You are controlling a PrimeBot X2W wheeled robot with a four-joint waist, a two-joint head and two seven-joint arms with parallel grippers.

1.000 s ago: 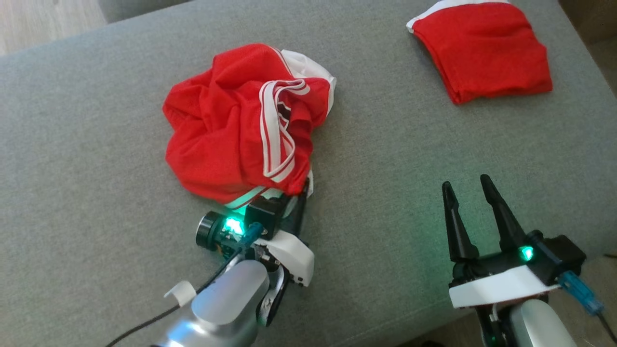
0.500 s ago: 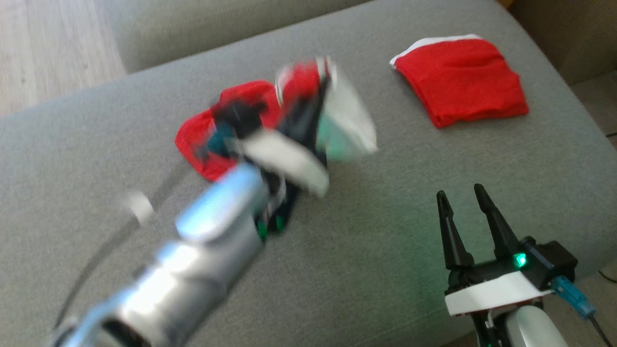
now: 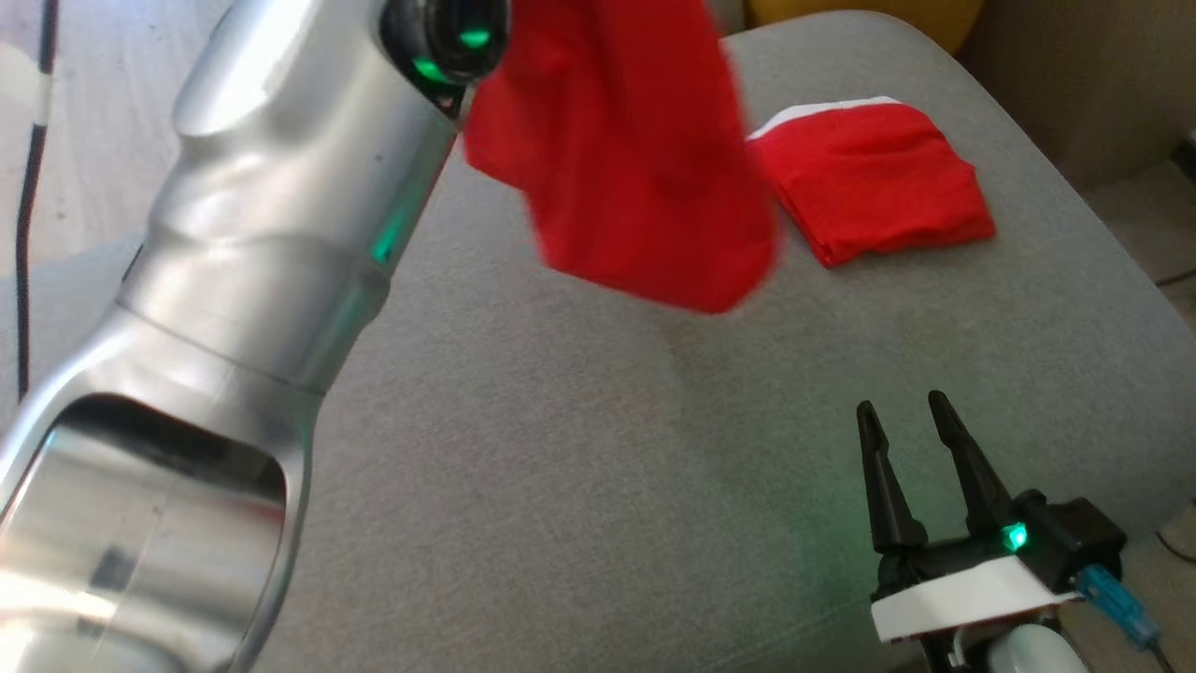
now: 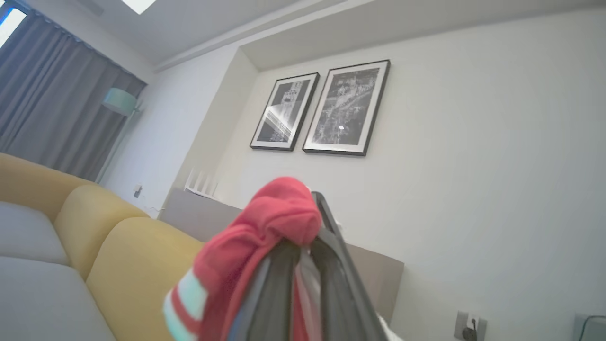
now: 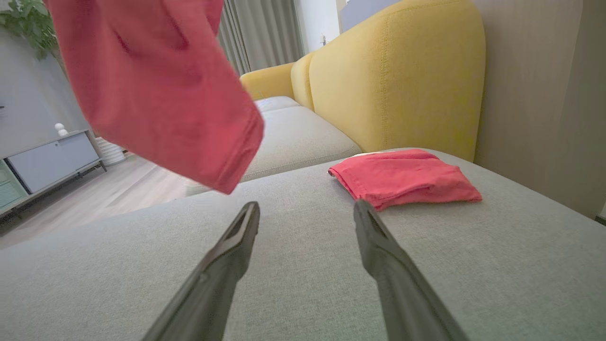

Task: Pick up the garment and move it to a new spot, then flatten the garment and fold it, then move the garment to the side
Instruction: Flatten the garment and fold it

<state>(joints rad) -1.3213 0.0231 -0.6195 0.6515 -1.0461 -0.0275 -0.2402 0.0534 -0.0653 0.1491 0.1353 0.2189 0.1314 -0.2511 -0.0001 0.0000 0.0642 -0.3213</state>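
Red garment [image 3: 635,159] hangs pinched in the left gripper [image 4: 305,237], above the cushion [image 3: 561,449]

Soft, even daylight fills every view, and shadows on the grey cushion [image 3: 561,486] are faint. The silver left forearm [image 3: 271,168] carries bright glare, and a green glow tints the cushion's front right corner around the right gripper [image 3: 901,404]. The hanging garment [image 3: 635,159] is smeared by motion blur in the head view and sits out of focus close to the left wrist lens, while the right gripper's near fingers [image 5: 227,265] look soft.
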